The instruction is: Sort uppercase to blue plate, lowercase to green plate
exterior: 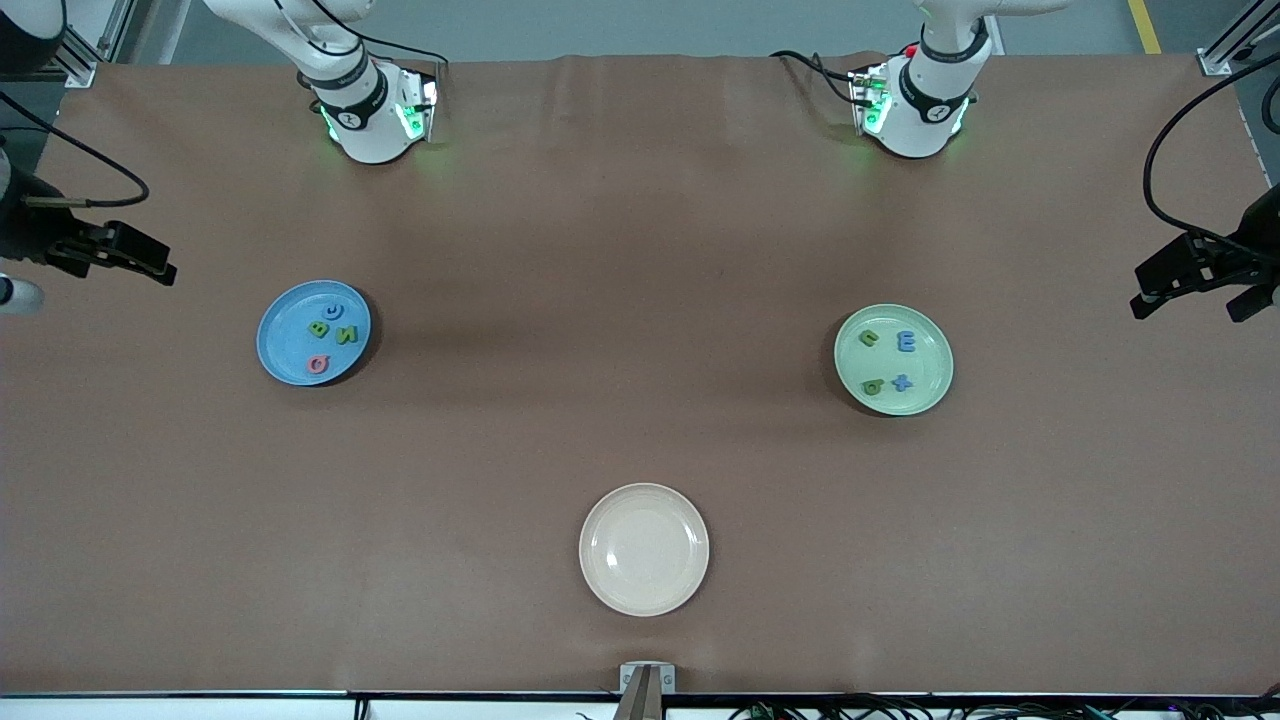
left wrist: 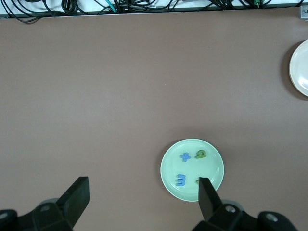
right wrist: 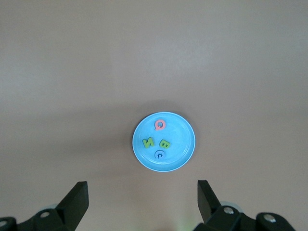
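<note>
The blue plate point(exterior: 275, 340) toward the right arm's end holds the uppercase letters: a blue ring point(exterior: 333, 310), green B point(exterior: 318, 328), green N point(exterior: 347, 334) and red-pink tailed ring point(exterior: 318, 364). The green plate point(exterior: 935, 375) toward the left arm's end holds the lowercase ones: green n shape point(exterior: 869, 339), blue m shape point(exterior: 906, 342), green b shape point(exterior: 872, 386) and blue t point(exterior: 901, 382). My left gripper point(left wrist: 143, 185) hangs high and open, empty, beside the green plate point(left wrist: 211, 168). My right gripper point(right wrist: 143, 185) hangs high, open and empty, beside the blue plate point(right wrist: 183, 139).
An empty cream plate point(exterior: 644, 549) lies mid-table, nearer the front camera than both other plates. My black grippers point(exterior: 110, 250) point(exterior: 1200, 270) stick in at both table ends. Cables point(exterior: 900, 710) run along the front edge.
</note>
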Robot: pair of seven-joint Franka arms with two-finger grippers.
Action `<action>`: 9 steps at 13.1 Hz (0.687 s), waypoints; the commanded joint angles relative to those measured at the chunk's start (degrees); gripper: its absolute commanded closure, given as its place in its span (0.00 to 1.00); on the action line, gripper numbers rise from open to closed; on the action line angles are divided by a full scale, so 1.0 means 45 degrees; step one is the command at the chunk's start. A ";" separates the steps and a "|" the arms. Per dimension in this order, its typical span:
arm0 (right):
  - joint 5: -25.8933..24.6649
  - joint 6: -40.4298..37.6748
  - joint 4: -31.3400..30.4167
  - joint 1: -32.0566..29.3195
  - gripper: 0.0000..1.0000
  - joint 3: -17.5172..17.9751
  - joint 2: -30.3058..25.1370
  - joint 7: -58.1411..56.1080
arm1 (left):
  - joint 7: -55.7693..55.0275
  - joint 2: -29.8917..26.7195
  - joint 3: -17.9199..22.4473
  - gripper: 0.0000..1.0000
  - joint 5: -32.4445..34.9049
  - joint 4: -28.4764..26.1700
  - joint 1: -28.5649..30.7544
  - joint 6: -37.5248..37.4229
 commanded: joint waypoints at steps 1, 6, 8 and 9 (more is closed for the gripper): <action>-0.0017 -0.0498 0.0687 0.0081 0.00 -0.0030 0.0050 0.0048 | -0.0011 -0.0134 -0.0005 0.00 0.0055 0.0062 0.0017 -0.0160; 0.0003 -0.1300 0.1215 0.0081 0.00 -0.0050 0.0069 0.0087 | 0.0028 -0.0153 -0.0044 0.00 0.0055 0.0062 0.0017 -0.0219; -0.0017 -0.1804 0.1021 0.0023 0.00 -0.0050 0.0108 -0.0049 | 0.0028 -0.0153 -0.0024 0.00 0.0055 0.0062 0.0017 -0.0219; 0.0003 -0.1846 0.0981 -0.0016 0.00 -0.0069 0.0128 -0.0011 | 0.0028 -0.0153 -0.0024 0.00 0.0055 0.0062 0.0017 -0.0219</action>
